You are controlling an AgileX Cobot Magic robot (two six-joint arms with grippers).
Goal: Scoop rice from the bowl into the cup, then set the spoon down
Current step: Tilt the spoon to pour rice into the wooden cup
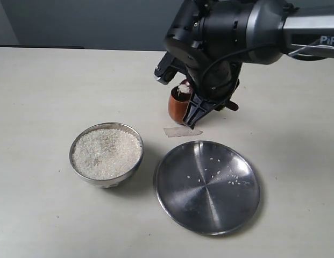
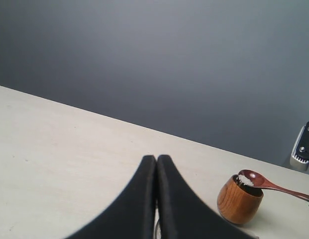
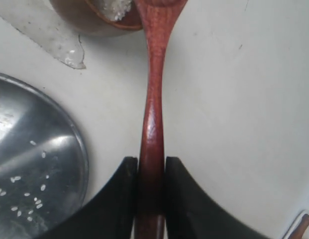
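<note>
A steel bowl [image 1: 106,155] heaped with white rice [image 1: 106,152] stands at the front left of the table. Behind the plate stands the wooden cup [image 1: 178,107], also the cup [image 2: 239,200] in the left wrist view. My right gripper [image 3: 151,162] is shut on the handle of the wooden spoon [image 3: 153,114]. The scoop of the spoon [image 2: 254,179] hangs over the cup's mouth, tilted, with rice [image 2: 244,180] at its lip. Rice [image 3: 114,7] lies inside the cup [image 3: 94,20]. The right arm hides the right part of the cup from the exterior view. My left gripper [image 2: 156,158] is shut and empty, well apart from the cup.
A wide flat steel plate [image 1: 207,185] with several loose grains lies at the front right. A scrap of clear tape [image 1: 180,131] sits on the table between plate and cup. The table's far edge meets a dark wall.
</note>
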